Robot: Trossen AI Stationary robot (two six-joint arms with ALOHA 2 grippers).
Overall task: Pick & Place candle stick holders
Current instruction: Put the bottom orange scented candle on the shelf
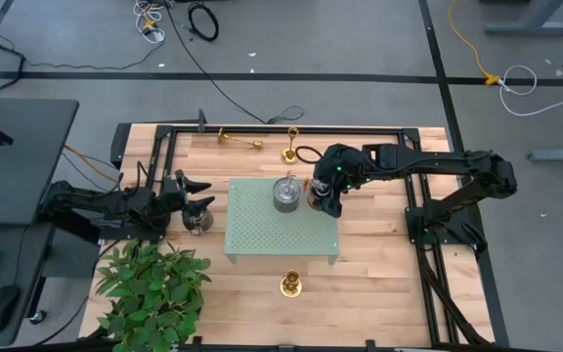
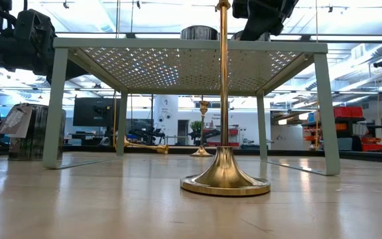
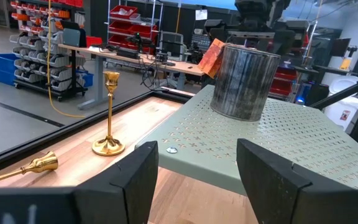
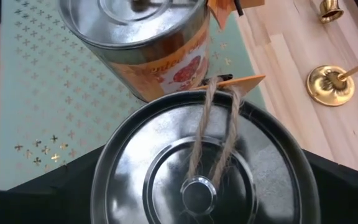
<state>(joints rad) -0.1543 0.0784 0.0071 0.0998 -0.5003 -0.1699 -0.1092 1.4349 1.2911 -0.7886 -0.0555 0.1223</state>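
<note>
The right tool (image 1: 323, 198) is hanging over a lidded tin (image 4: 204, 174) at the far right edge of the green stand (image 1: 262, 240). The tin is sitting between its fingers, and I cannot tell whether it is gripping the tin or not. The left tool (image 3: 197, 162) is waiting open and empty off the stand's left side.

None of the three candlesticks is being held. One is standing behind the stand (image 1: 290, 152), one is lying on its side near the far rail (image 1: 238, 140), and one is standing in front of the stand (image 1: 291, 285), all on the wooden surface (image 1: 379, 284).

The nearest risk is probably the tin. It is sitting close to the stand's edge, so a nudge from the tool could be sending it off, possibly onto the upright candlestick just behind. Its twine loop (image 4: 219, 134) could also be snagging a finger and dragging the tin. A second tin (image 4: 148, 43) is standing close by and could be getting bumped.

The candlesticks look tall, slim and shiny. An off-centre pinch on a stem is likely to be slipping or tipping one over, and the lying one may be rolling away.
</note>
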